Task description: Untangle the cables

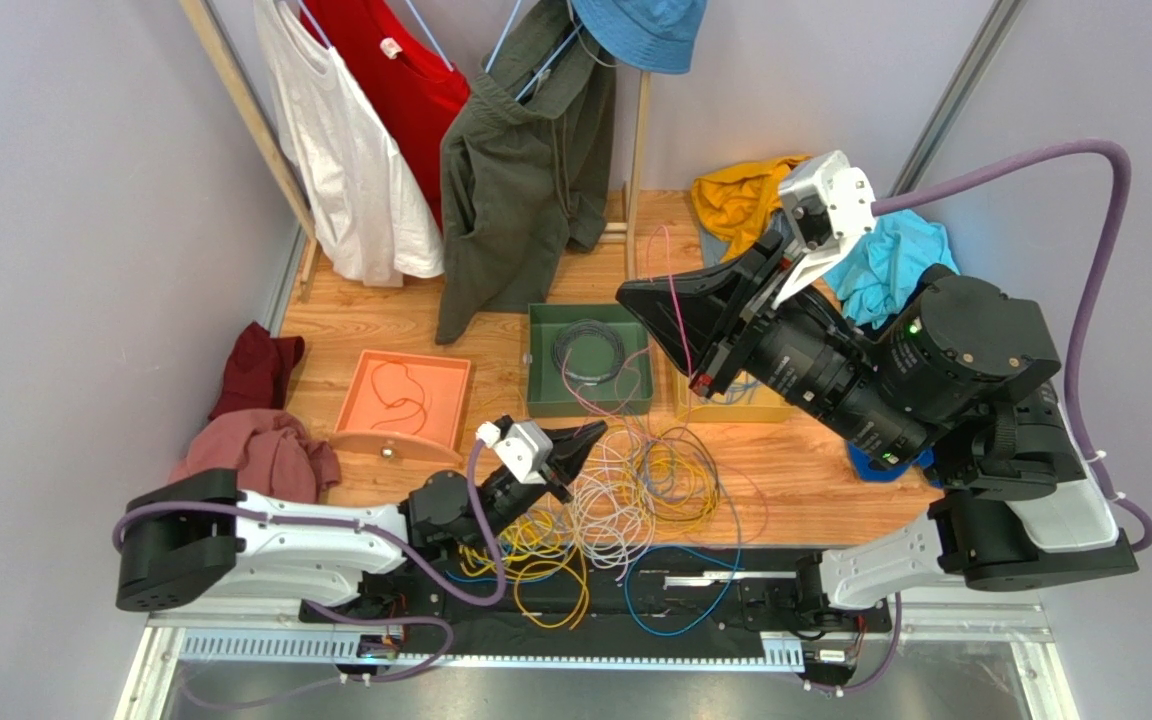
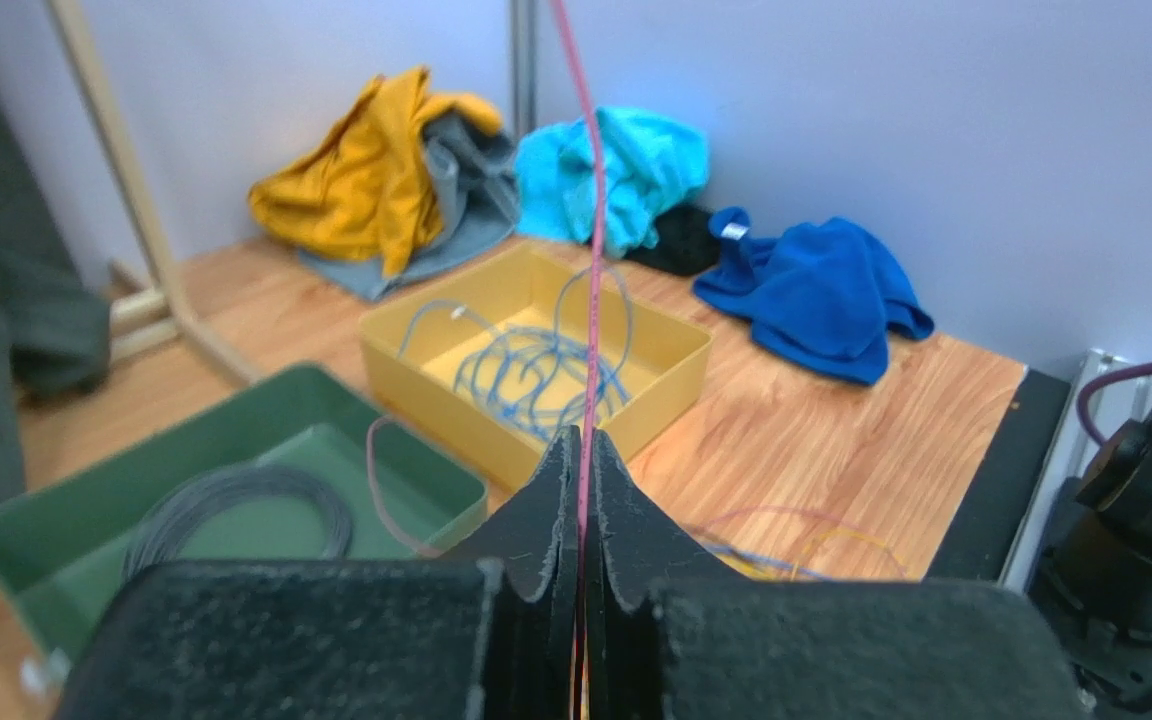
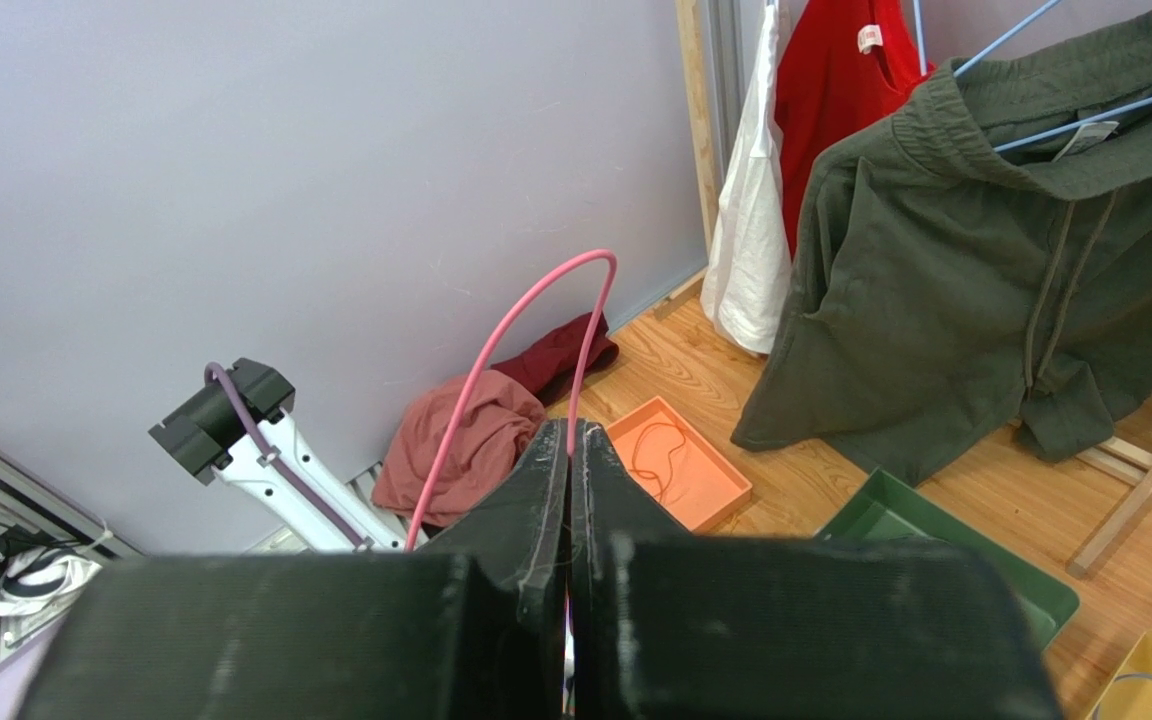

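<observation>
The left gripper is low over the wooden table, its black fingers pinched together on a thin pink cable that runs straight up from between them. The right gripper, raised high above the table, is clamped on the pink cable as well, with a loop arching out past its tips. The tangle of yellow, blue, white-grey and orange cables lies at the table's near edge, just beside the left gripper.

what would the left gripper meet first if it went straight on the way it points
Most likely the left gripper meets the wall beyond the shallow yellow plastic tray holding blue cables, though depth is unclear.
</observation>
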Controlling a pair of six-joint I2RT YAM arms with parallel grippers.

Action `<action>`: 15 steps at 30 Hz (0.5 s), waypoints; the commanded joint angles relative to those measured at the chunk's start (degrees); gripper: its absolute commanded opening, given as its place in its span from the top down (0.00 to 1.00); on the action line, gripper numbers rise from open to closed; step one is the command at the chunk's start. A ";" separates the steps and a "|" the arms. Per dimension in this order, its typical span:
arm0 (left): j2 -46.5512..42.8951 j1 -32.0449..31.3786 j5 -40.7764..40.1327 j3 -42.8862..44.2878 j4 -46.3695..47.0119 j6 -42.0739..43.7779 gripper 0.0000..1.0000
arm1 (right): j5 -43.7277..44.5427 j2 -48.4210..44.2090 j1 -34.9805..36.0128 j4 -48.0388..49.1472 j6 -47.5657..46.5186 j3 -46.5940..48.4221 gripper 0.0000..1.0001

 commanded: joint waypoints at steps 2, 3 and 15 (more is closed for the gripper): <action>-13.75 0.14 -8.97 -0.52 -14.86 -9.01 1.00 | 1.32 -3.32 0.15 0.82 -1.15 -0.93 1.00; -17.09 0.14 -10.21 1.66 -25.95 -9.81 1.00 | 1.67 -3.77 0.23 1.09 -1.42 -2.06 1.00; -34.36 0.93 -31.84 57.26 -104.93 -22.65 1.00 | 4.93 -9.66 0.06 12.06 -4.32 -22.02 1.00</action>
